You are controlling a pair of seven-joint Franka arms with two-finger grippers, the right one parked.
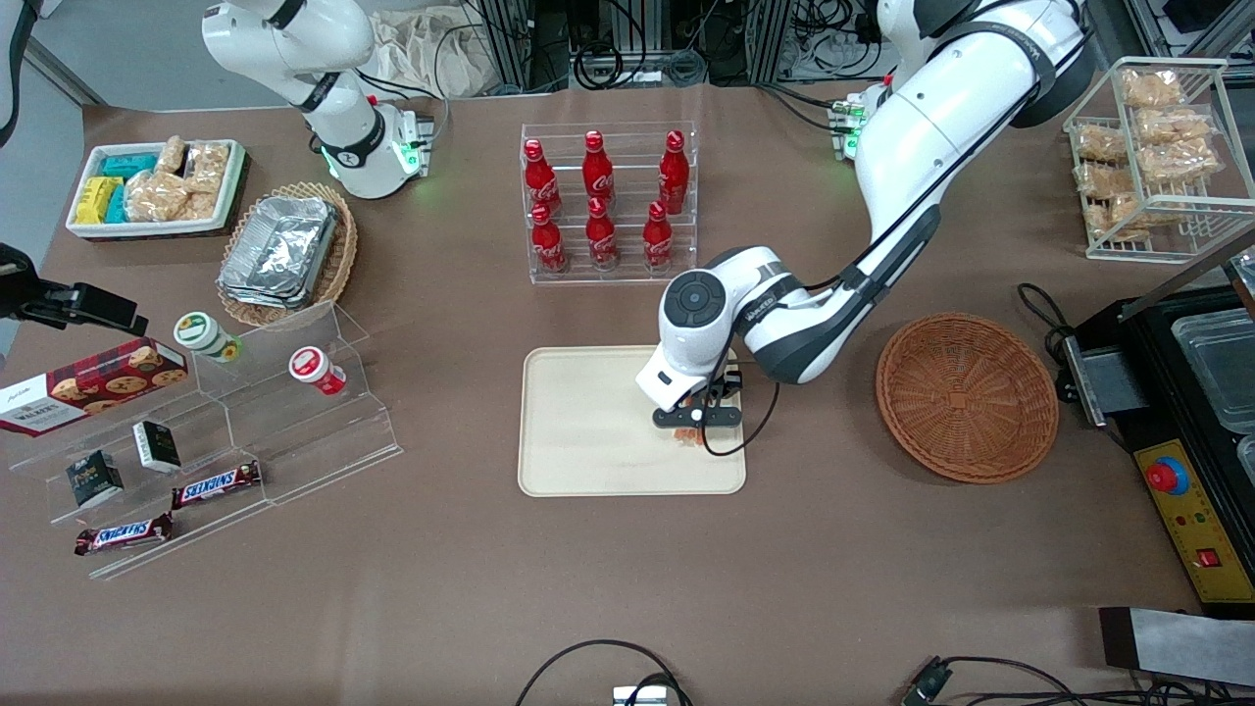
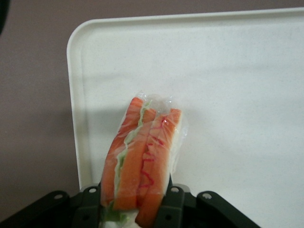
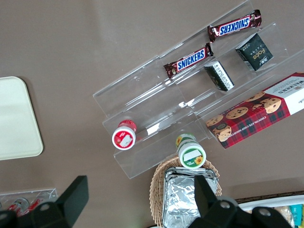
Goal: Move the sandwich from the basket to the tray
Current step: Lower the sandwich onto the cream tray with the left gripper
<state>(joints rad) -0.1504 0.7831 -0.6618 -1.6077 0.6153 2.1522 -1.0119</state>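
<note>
You are looking at the sandwich (image 2: 142, 161) being held in the end effector (image 1: 698, 424), whose fingers (image 2: 172, 204) are clamping it from both sides. The wrapped wedge is sticking out with its orange and green filling edge facing the wrist camera. It is hanging over the tray (image 1: 588, 431), close to the tray's end that is lying toward the basket (image 1: 967, 394); whether it is touching the tray surface you cannot tell.

In the wrist view, the sandwich is sitting just inside the tray's short rim (image 2: 75, 118), near a rounded corner, with bare worktop (image 2: 33, 95) running alongside that rim. The rest of the tray is lying open, spreading away from the sandwich toward the parked arm's end.

The basket is sitting well apart from the tray, toward the working arm's end, with nothing showing in it. The working arm is reaching over the strip of worktop between them. A rack of red bottles (image 1: 603, 201) is standing farther from the front camera than the tray, separated from it by a band of worktop. Nearer the front camera than the tray, the worktop is lying open up to some cables (image 1: 598, 667) at its edge.
</note>
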